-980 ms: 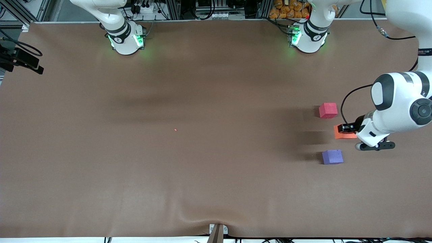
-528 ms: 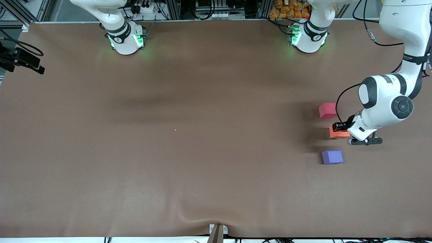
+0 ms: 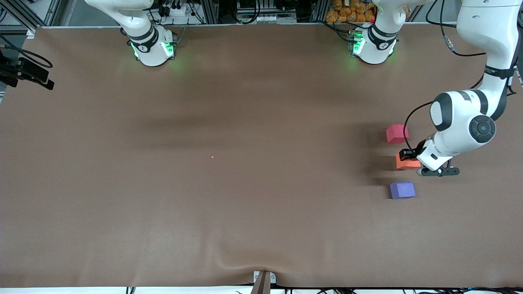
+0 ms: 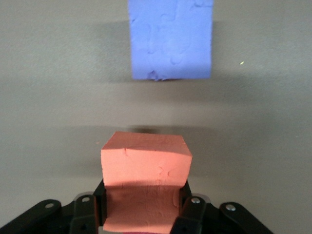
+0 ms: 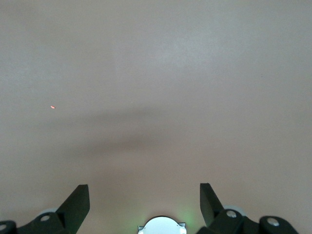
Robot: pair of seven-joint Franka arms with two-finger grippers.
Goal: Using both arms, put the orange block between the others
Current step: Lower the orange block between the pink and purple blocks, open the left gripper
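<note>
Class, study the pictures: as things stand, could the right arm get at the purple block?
Probably not easily. The purple block lies toward the left arm's end of the table, beside the left tool shut on the orange block; the right tool waits open elsewhere.

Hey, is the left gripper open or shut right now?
Shut on the orange block: the left gripper has its fingers pressed against both sides.

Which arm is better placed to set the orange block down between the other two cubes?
Left. The left gripper is shut on the orange block, over the gap between the pinkish-red cube and purple cube. The right gripper waits open over bare table.
</note>
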